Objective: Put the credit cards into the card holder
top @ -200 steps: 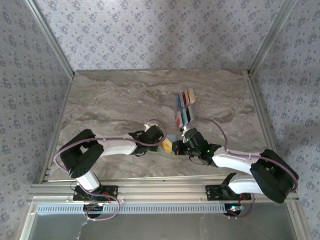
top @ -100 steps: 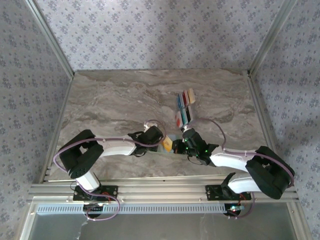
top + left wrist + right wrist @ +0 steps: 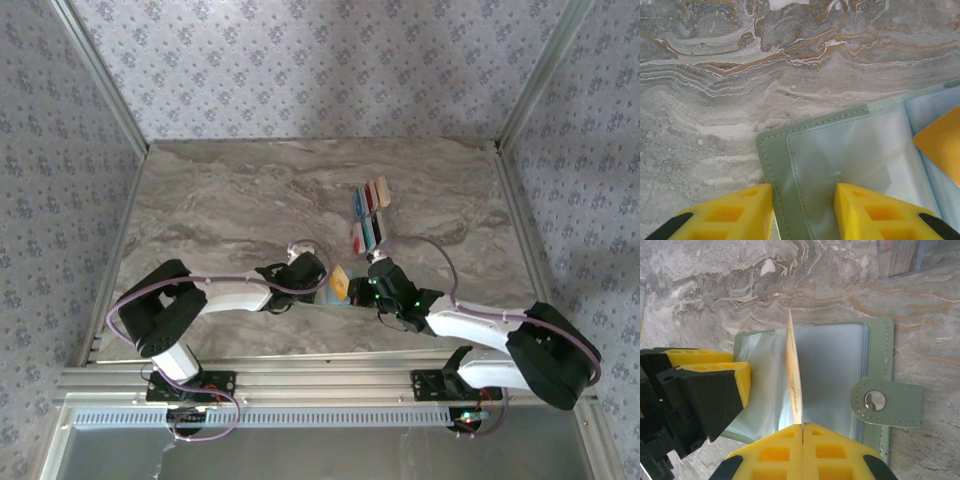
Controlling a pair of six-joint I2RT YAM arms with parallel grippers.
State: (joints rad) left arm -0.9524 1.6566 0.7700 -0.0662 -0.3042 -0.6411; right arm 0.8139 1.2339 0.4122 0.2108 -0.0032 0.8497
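Right gripper [image 3: 802, 427], clenched on thin tan card [image 3: 794, 380], is edging up-frame over sage-green stitched card holder [image 3: 883, 345]; left gripper [image 3: 803, 194], parted, is straddling its corner.

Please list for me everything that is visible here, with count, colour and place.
card holder: one, sage green, lying open on the table between the arms
tan card: one, orange-tan, upright on edge over the holder
other cards: several, red, blue, teal, black, in two clusters beyond the holder
table: one, grey marble pattern
left claw: yellow fingers, jaws apart over the holder's corner
right claw: yellow fingers, shut on the tan card
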